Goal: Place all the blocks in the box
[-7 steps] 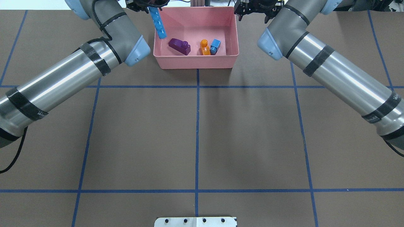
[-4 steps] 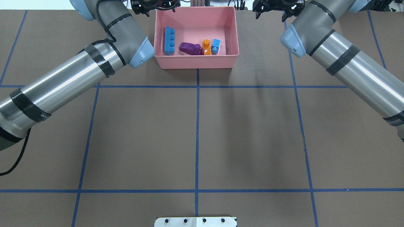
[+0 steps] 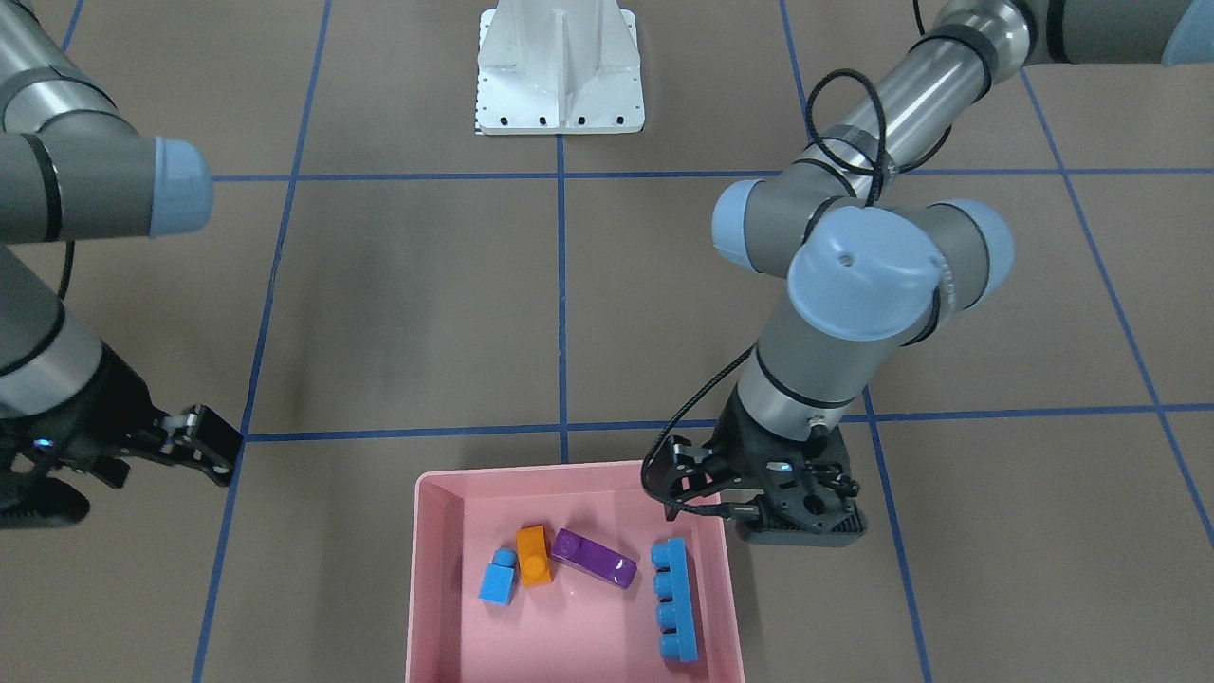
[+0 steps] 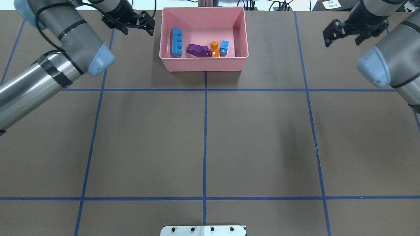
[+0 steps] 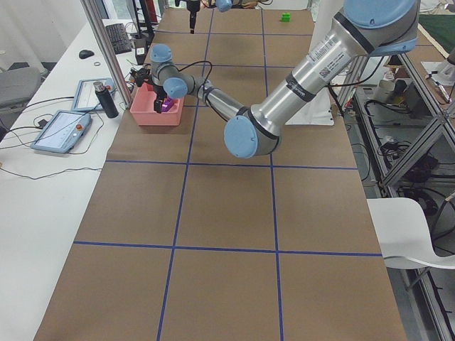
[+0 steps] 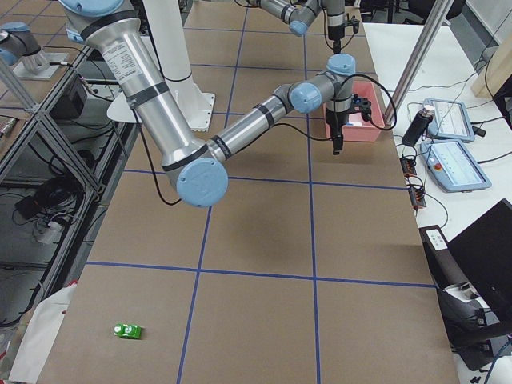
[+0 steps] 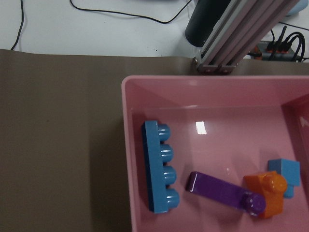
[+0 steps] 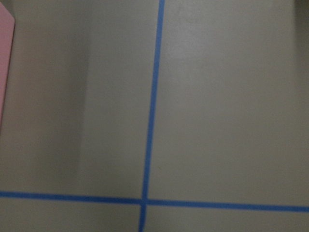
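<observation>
Four blocks lie in the box (image 4: 203, 64): long blue (image 4: 176, 42) along the wall on the robot's left, purple (image 4: 198, 50) beside it and touching orange (image 4: 214, 49), and small blue (image 4: 224, 47) just beside orange. The green block (image 6: 128, 330) is not in: it lies on the desk (image 4: 203, 137) well apart from the box, near the far end on the robot's right. The left gripper (image 4: 137, 29) hangs just outside the box wall, jaws spread wide, holding nothing. The right gripper (image 4: 343, 35) is off to the other side, over bare desk, jaws also parted and empty. Judged state: four of five done; only green is left, most likely for the right arm. Risks: (1) green sits far out, so the arm may have to stretch nearly full length, and a poor approach angle could spoil the grasp; (2) the block is small and glossy, and an off-centre pinch could squirt it toward the desk edge; (3) a release from too high over the box could bounce green off the blocks already inside; (4) the left gripper and its cable loop (image 3: 664, 455) hang close to the rim, and a careless swing could shove the box.
</observation>
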Available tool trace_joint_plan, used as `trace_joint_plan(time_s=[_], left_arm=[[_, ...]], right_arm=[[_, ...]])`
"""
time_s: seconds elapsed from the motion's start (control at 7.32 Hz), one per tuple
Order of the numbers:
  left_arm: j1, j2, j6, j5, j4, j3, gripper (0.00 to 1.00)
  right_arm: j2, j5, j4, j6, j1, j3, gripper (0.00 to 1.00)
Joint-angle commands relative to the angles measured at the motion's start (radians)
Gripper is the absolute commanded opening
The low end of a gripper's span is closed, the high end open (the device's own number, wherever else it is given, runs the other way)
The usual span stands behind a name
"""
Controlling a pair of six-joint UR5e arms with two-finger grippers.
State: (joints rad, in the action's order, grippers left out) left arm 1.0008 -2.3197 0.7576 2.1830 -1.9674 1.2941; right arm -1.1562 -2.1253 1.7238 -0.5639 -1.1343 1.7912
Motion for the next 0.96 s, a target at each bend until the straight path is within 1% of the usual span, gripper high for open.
trace_joint_plan(time_s=[0.0, 0.14, 0.27, 0.41, 0.55, 0.68, 0.82], left_arm=[[0.132, 0.207, -0.256, 0.162, 0.001, 0.096, 1.0], [0.195, 0.273, -0.4, 0.216, -0.001, 0.1, 1.0], [0.241, 0.348, -0.572, 0.23, -0.001, 0.103, 1.0], [0.271, 0.396, -0.701, 0.228, 0.002, 0.09, 1.0], [0.3, 0.425, -0.759, 0.227, 0.001, 0.061, 1.0], [0.318, 0.445, -0.814, 0.227, 0.001, 0.047, 1.0], [0.318, 0.473, -0.819, 0.227, 0.001, 0.048, 1.0]], right_arm=[[-0.287, 0.001, 0.037, 0.209, -0.054, 0.213, 1.0], [-0.415, 0.001, 0.034, 0.322, -0.094, 0.274, 1.0], [-0.524, -0.001, 0.034, 0.454, -0.145, 0.319, 1.0], [-0.621, -0.016, 0.031, 0.531, -0.2, 0.336, 1.0], [-0.731, -0.022, -0.078, 0.558, -0.223, 0.326, 1.0], [-0.86, -0.025, -0.254, 0.556, -0.225, 0.298, 1.0], [-0.981, -0.045, -0.433, 0.556, -0.232, 0.246, 1.0]])
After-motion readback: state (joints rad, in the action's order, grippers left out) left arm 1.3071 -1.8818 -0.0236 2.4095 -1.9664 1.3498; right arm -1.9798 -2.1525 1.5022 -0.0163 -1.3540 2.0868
